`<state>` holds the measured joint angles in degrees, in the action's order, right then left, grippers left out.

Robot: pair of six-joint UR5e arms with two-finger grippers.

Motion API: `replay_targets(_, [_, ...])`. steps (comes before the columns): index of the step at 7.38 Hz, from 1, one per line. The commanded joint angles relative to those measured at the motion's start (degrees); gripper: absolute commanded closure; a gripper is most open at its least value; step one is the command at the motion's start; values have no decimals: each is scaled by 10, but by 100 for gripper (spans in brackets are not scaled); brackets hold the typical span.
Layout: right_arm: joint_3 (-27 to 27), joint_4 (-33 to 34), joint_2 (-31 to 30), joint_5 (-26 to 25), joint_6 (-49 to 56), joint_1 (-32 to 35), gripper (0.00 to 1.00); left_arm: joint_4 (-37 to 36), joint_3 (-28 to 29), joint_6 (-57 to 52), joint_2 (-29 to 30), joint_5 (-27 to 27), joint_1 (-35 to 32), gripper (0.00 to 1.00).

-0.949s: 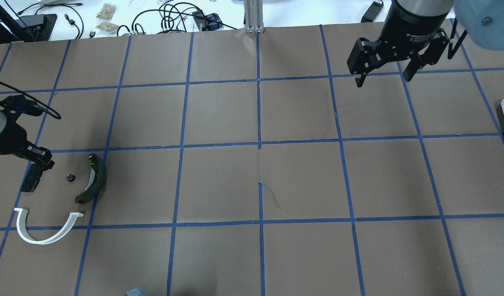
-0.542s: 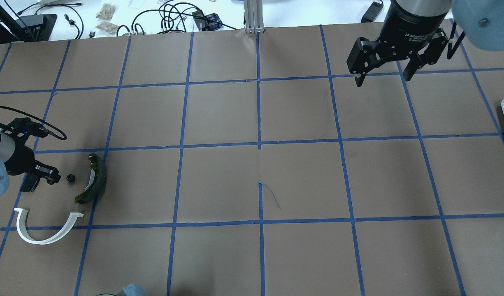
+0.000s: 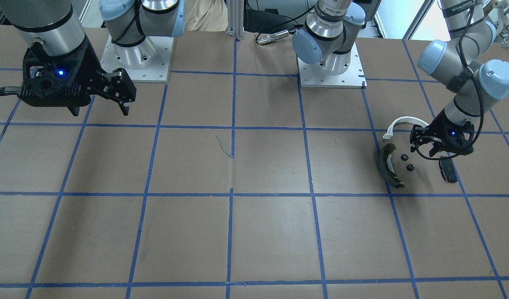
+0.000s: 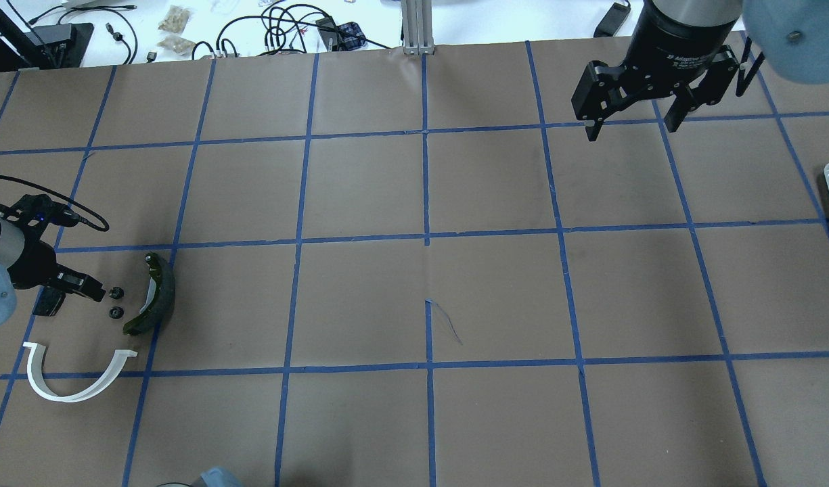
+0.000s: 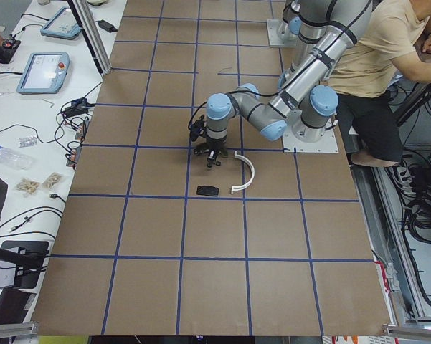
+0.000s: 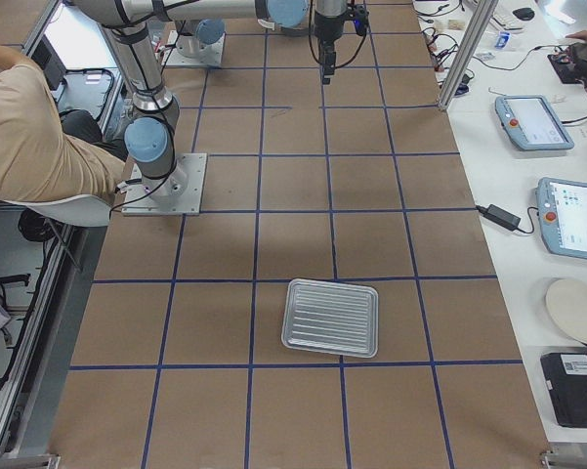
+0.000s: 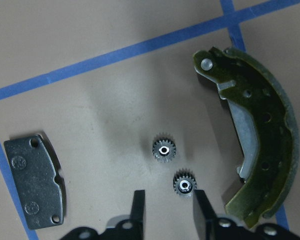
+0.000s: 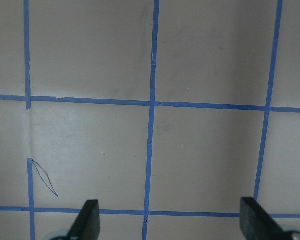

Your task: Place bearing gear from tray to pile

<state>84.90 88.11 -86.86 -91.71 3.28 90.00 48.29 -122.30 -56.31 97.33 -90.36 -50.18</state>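
In the left wrist view the bearing gear [image 7: 184,184] lies flat on the tabletop [image 7: 90,115] just above the spread, empty left tool [image 7: 168,215], toward the finger on the frame's right, below a second gear [image 7: 164,149] and left of the brake shoe [image 7: 269,150], while the right tool [image 4: 632,130] hangs spread at the overhead view's upper right.
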Motion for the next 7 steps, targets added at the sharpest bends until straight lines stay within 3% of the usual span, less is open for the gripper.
replay_targets(1, [0, 0, 0, 0, 0, 0, 0, 14, 6, 26, -27, -2, -17, 0])
replay_targets(2, [0, 0, 0, 0, 1, 0, 0, 46, 22, 61, -55, -5, -61, 0])
replay_targets(3, [0, 1, 0, 0, 1, 0, 0, 141, 78, 174, -76, -10, -127, 0])
replay_targets(5, [-2, 2, 0, -1, 6, 0, 0, 311, 231, 487, -56, -4, -301, 0])
replay_targets(6, [-3, 2, 1, -3, 8, -2, 0, 321, 272, 608, -35, -4, -372, 0])
replay_targets(7, [-3, 0, -1, -5, 8, -3, 0, 321, 272, 615, -44, -5, -412, 0])
